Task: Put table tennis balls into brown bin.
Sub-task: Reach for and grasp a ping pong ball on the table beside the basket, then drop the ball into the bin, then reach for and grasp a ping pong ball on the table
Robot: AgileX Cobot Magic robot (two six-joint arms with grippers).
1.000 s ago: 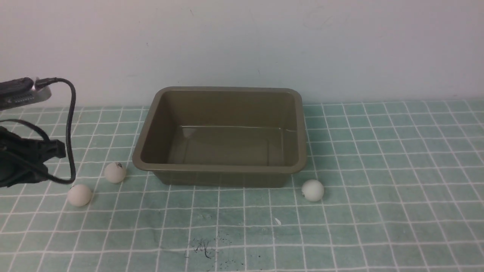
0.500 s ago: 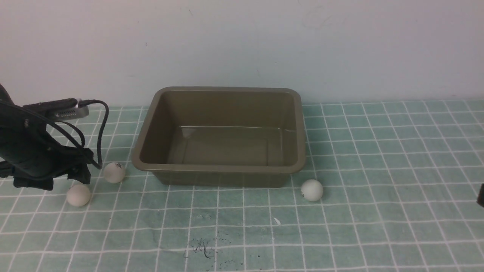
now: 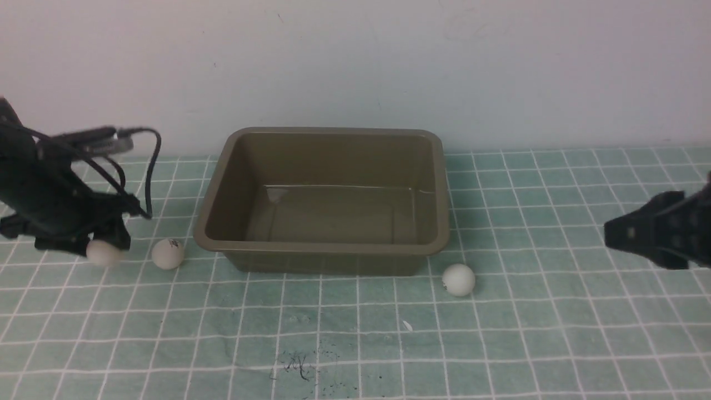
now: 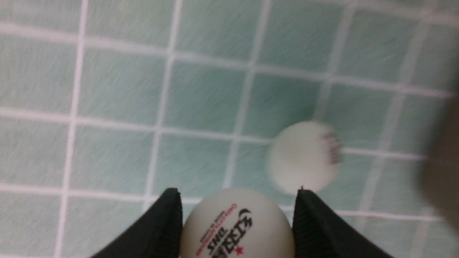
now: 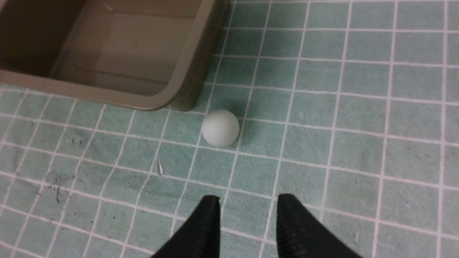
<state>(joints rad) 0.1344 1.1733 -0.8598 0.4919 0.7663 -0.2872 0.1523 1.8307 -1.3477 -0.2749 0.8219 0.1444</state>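
The brown bin [image 3: 328, 244] stands empty at the table's middle. My left gripper [image 3: 100, 247] is shut on one table tennis ball [image 3: 103, 253], lifted off the cloth at the far left; the left wrist view shows that ball [image 4: 235, 224] clamped between the black fingers [image 4: 168, 222]. A second ball [image 3: 168, 253] lies on the cloth beside the bin's left front corner, blurred in the left wrist view [image 4: 304, 157]. A third ball [image 3: 459, 279] rests by the bin's right front corner [image 5: 220, 128]. My right gripper [image 5: 247, 204] is open and empty, short of that ball.
A green checked cloth [image 3: 355, 344] covers the table, with a pale wall behind the bin. A black cable [image 3: 153, 166] loops from the left wrist. Small dark smudges [image 3: 297, 364] and a white fleck [image 3: 408, 326] mark the cloth in front.
My left gripper came down over the leftmost ball, shut on it and lifted it off the cloth. My right arm has come into view from the right edge.
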